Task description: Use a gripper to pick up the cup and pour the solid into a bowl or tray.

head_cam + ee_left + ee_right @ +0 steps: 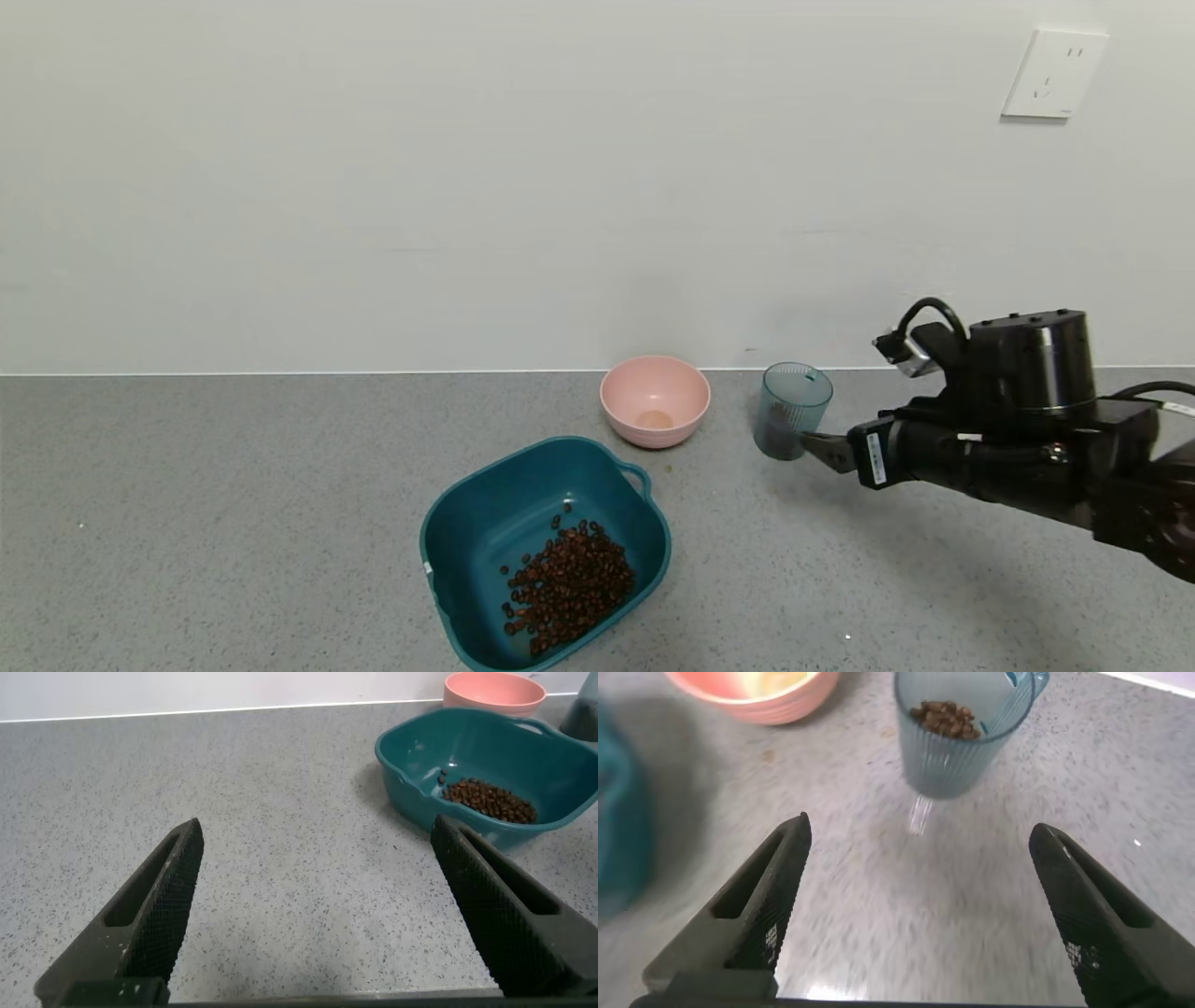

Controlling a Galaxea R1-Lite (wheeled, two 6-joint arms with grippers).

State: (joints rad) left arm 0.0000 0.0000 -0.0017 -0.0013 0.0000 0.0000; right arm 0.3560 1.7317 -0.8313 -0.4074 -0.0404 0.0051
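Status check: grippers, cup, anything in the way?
Right gripper open, just short of cup. Cup upright, some beans inside. Most beans in teal tub. Left gripper open, idle.

Cup (794, 409) upright beside pink bowl (654, 399); right pincer (822, 448) by its base.

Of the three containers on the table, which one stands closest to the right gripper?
The cup. It stands upright just ahead of the open right gripper, while the pink bowl and the teal tub lie farther toward the robot's left.

Grey counter (233, 523): tub (448, 551), bowl (654, 397), cup (792, 411)
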